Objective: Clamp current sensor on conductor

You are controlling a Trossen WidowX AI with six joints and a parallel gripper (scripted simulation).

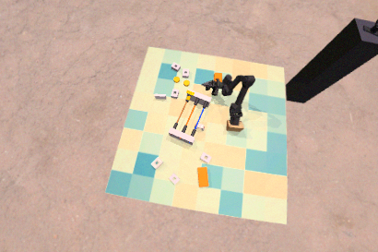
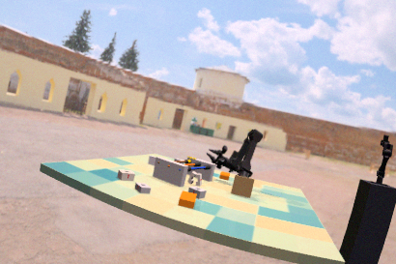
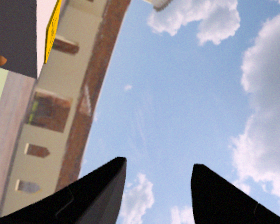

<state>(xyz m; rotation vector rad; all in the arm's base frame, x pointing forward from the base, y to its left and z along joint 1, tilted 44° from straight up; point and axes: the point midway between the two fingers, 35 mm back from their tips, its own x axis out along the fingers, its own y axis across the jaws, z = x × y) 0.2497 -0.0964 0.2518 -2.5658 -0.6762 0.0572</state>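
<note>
- The claw (image 1: 208,84) hangs in the air above the far end of the wire fixture, tipped so that the wrist view looks out at sky and a wall; its two dark fingers stand partly apart with nothing but sky between them, so it is part spread and carrying nothing.
- The arm (image 1: 240,92) rises from its tan base block (image 1: 234,126) on the right of the checkered surface (image 1: 138,120) and bends left toward the fixture, a pose that looks like an approach or a pause, not a grasp.
- Three conductors (image 1: 190,114), two orange and one blue, run between a far pale bracket (image 1: 199,100) and a near pale bracket (image 1: 181,136), raised so that a clamp can pass round one.
- The sensor is too small to pick out with certainty; a small yellow piece (image 1: 190,92) at the far left end of the fixture may be it or a marker, I cannot tell.
- The LOAD marking is not legible in any view.
- Judged from this, the sensor is not yet in hand and the clamping is not yet done.
</note>
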